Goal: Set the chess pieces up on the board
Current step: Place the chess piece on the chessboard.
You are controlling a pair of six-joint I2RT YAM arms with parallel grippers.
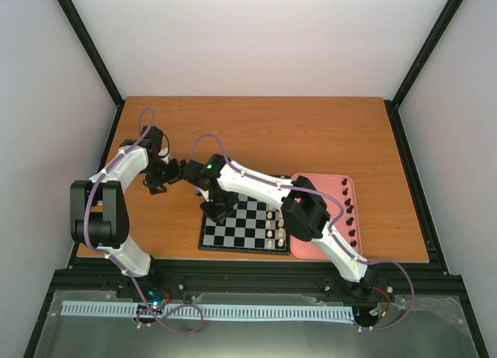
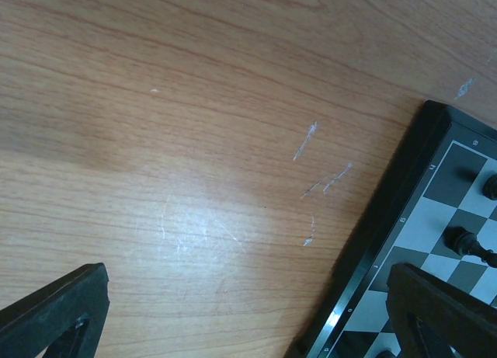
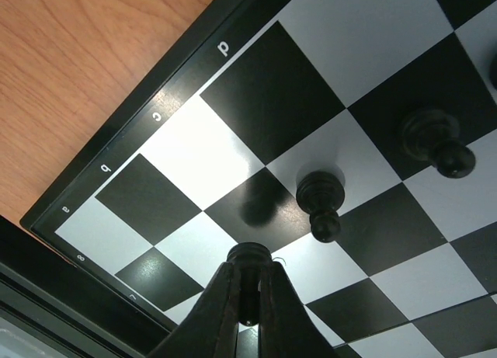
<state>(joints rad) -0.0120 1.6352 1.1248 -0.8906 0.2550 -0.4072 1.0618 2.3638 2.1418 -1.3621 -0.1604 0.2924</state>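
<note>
Where files a–d meet the rim of the board (image 3: 140, 129), right gripper (image 3: 250, 280) is pinched tight on one black chess piece (image 3: 249, 255), probably a pawn. Two more black pieces (image 3: 320, 199) stand just beyond on the board. Left gripper (image 2: 248, 327) hangs spread wide, empty, over the table (image 2: 194, 140) beside the board's edge.

Pawn (image 3: 249, 255) — mostly behind right fingers (image 3: 208, 321)

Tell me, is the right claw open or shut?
Shut: the right claw pinches a small black chess piece over the board.
</note>
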